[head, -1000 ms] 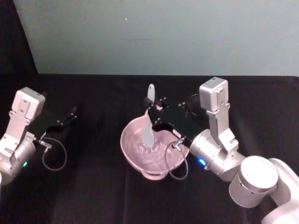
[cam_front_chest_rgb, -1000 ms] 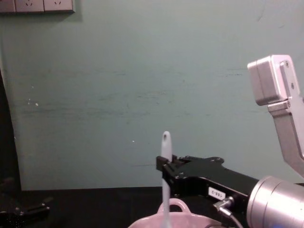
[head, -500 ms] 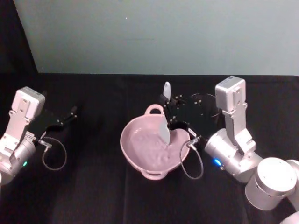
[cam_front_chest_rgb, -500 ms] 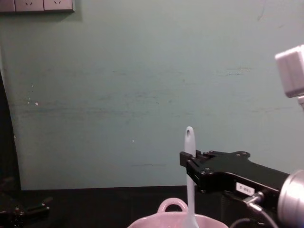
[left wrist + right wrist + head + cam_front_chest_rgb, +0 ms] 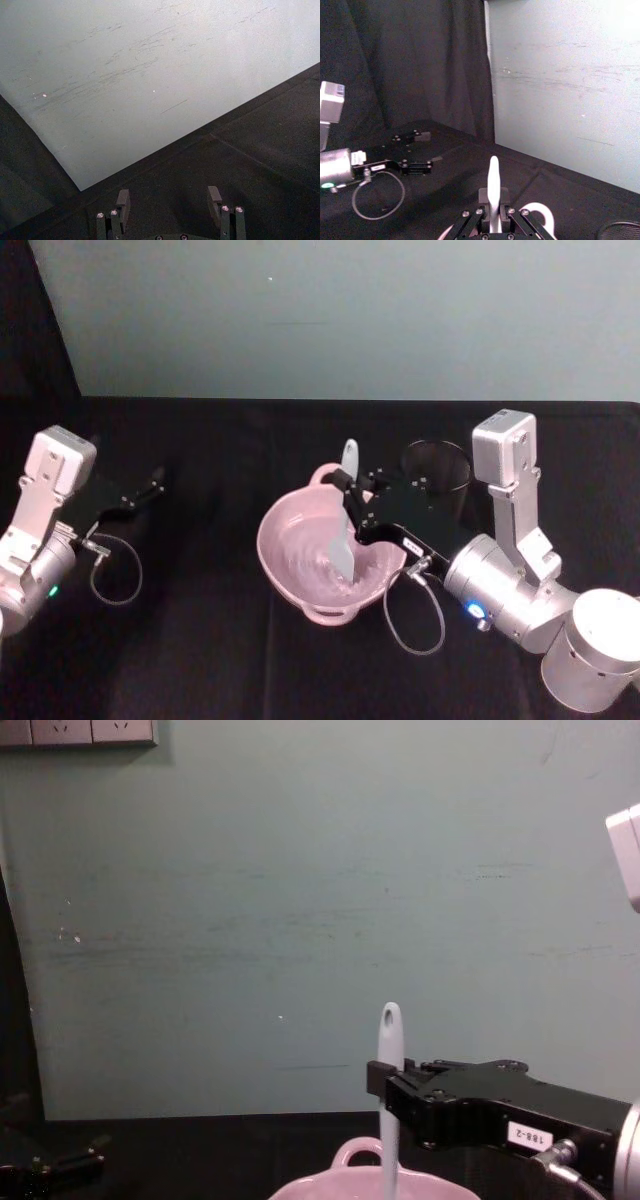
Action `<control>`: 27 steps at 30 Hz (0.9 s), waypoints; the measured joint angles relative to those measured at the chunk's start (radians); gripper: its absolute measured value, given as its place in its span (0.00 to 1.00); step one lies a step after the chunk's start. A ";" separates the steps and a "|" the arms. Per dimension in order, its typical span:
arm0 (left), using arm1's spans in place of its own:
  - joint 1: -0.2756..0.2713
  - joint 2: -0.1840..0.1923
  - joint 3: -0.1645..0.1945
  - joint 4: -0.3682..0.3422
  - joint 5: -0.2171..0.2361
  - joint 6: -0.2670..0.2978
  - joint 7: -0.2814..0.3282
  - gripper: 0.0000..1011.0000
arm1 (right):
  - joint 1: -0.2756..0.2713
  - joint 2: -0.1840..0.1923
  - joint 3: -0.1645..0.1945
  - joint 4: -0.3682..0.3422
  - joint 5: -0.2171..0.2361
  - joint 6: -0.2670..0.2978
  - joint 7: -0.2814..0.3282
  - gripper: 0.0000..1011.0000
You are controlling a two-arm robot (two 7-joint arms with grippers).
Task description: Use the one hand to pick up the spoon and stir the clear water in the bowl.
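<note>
Spoon (image 5: 344, 532) is standing nearly upright in the pale pink bowl (image 5: 283, 580) near the middle of the black table (image 5: 200, 650). Its flat blade is dipping inside the bowl, toward the right side, and its holed handle tip is pointing up. The right gripper (image 5: 350, 495) is reaching in from the right and is pinching the slim handle partway up, with the black fingers pressed against it on both sides. From the chest, the spoon (image 5: 389, 1040) is rising past the gripper (image 5: 378, 1078) in front of the teal wall (image 5: 300, 870), and the bowl (image 5: 300, 1188) with its small loop handle (image 5: 358, 1152) is sitting just below. The inside of the bowl is looking rippled around the blade. The loop handle (image 5: 322, 476) is sitting on the far rim, just beside the gripper's fingers. A black wire-mesh cup (image 5: 437, 465) is standing to the far right of the bowl, beyond the gripper's body. The right wrist camera is looking along the handle (image 5: 493, 185) held between the closed fingers. The left gripper (image 5: 152, 483) is resting at the left of the table, well apart from the bowl, and its fingers (image 5: 122, 200) are spread.
</note>
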 joint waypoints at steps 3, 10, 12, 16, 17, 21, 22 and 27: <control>0.000 0.000 0.000 0.000 0.000 0.000 0.000 1.00 | 0.002 -0.004 -0.006 0.001 0.016 0.001 0.006 0.11; 0.000 0.000 0.000 0.000 0.000 0.000 0.000 1.00 | 0.025 -0.030 -0.029 0.029 0.044 -0.025 0.008 0.11; 0.000 0.000 0.000 0.000 0.000 0.000 0.000 1.00 | 0.038 -0.042 -0.040 0.047 0.042 -0.039 0.005 0.11; 0.000 0.000 0.000 0.000 0.000 0.000 0.000 1.00 | 0.062 -0.062 -0.054 0.090 0.022 -0.065 -0.013 0.11; 0.000 0.000 0.000 0.000 0.000 0.000 0.000 1.00 | 0.072 -0.072 -0.057 0.110 0.013 -0.076 -0.020 0.11; 0.000 0.000 0.000 0.000 0.000 0.000 0.000 1.00 | 0.090 -0.089 -0.059 0.147 -0.002 -0.099 -0.034 0.11; 0.000 0.000 0.000 0.000 0.000 0.000 0.000 1.00 | 0.097 -0.096 -0.057 0.164 -0.009 -0.111 -0.041 0.11; 0.000 0.000 0.000 0.000 0.000 0.000 0.000 1.00 | 0.113 -0.116 -0.044 0.204 -0.044 -0.156 -0.067 0.11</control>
